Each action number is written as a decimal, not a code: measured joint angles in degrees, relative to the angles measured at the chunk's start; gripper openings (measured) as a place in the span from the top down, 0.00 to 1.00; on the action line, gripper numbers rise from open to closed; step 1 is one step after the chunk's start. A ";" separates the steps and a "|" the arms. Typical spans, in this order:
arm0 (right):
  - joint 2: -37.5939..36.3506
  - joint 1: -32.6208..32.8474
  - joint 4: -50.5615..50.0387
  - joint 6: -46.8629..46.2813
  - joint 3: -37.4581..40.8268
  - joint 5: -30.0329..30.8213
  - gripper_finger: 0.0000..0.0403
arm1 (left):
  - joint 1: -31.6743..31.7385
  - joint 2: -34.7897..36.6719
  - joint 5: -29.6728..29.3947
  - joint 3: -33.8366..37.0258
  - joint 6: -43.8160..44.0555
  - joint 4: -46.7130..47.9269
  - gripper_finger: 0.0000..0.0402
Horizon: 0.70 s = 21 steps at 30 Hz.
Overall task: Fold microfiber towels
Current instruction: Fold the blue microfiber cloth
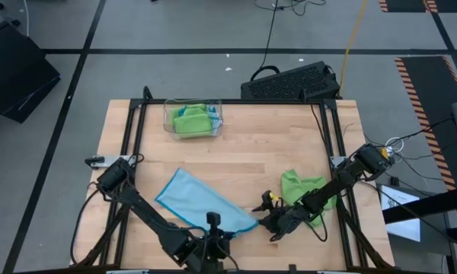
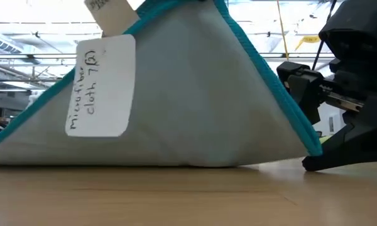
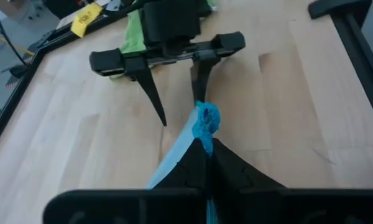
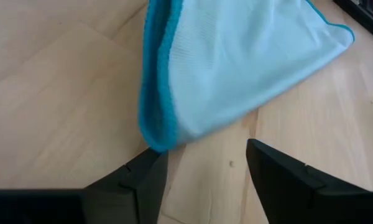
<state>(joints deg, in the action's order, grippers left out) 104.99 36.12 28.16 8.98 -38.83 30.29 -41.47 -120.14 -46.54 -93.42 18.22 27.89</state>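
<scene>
A light blue microfiber towel (image 1: 202, 199) lies near the table's front edge, and one part of it is raised like a tent (image 2: 195, 94) with a white handwritten tag (image 2: 100, 85) showing. My left gripper (image 3: 206, 146) is shut on its bunched corner. My right gripper (image 4: 205, 168) stands open just beyond that corner, its fingers on either side of the towel's hanging fold (image 4: 158, 137); whether they touch it I cannot tell. A lime green towel (image 1: 301, 186) lies crumpled under my right arm. My left gripper pinches a bunched-up corner of the blue towel (image 3: 205, 118) between its two fingertips, coming slantwise from above and from the table's left. The corner is lifted off the table. The cloth slopes down from it, and its lower edge (image 2: 144, 163) rests on the wood.
A clear plastic tray (image 1: 170, 122) holding green and blue cloths stands at the far side, left of centre. A black frame rail (image 1: 133, 137) runs along each side of the wooden table. Bare wood lies between the tray and the blue towel.
</scene>
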 joint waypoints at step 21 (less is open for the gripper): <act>-0.02 3.20 0.35 0.39 -0.02 -4.68 0.61 | 1.16 0.00 -0.70 0.02 4.97 4.12 0.98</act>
<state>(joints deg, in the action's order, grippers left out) 104.97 39.32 28.51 9.37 -38.85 25.61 -40.32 -120.14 -47.24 -93.41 23.20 32.01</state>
